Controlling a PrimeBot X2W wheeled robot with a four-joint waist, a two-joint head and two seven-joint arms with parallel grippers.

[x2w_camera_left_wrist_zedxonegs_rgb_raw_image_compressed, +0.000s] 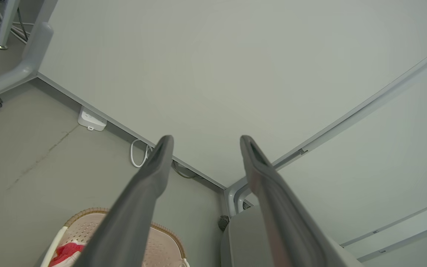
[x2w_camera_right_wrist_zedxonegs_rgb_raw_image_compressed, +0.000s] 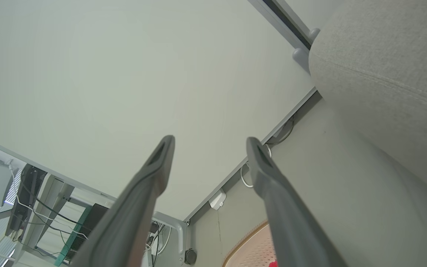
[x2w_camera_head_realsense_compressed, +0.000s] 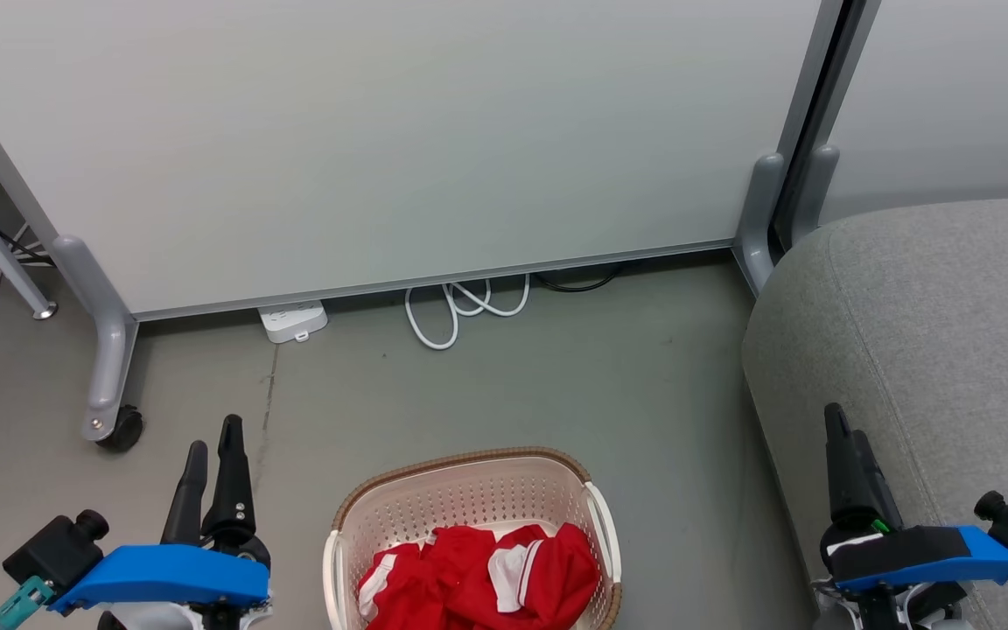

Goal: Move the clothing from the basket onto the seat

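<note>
Since no garment is showing on the seat (x2w_camera_head_realsense_compressed: 933,350), the transfer is judged to be standing at its very beginning. The seat is occupying the right side of the scene, and its grey upholstery is lying bare wherever the head view is showing it. The basket (x2w_camera_head_realsense_compressed: 469,461) is sitting on the floor (x2w_camera_head_realsense_compressed: 600,376) at the near centre, to the left of the seat and apart from it. The clothing (x2w_camera_head_realsense_compressed: 478,577) is lying bunched inside the basket, red with white panels, and is covering the near part of the bottom. How many pieces are making up the heap cannot be told. All of it is therefore waiting to be lifted out and carried right onto the seat.

Both arms are holding a ready pose, clear of the work. The left gripper (x2w_camera_head_realsense_compressed: 213,435) is hovering to the left of the basket, above the floor, with its fingers pointing toward the far partition panel (x2w_camera_head_realsense_compressed: 381,131). Its jaws are standing apart with nothing between them. The right gripper (x2w_camera_head_realsense_compressed: 845,426) is hovering at the near right, against the seat's left edge as the head view is showing it, and is likewise pointing far. Its jaws are standing apart and are carrying nothing. Neither gripper is touching the basket or the clothing.
</note>
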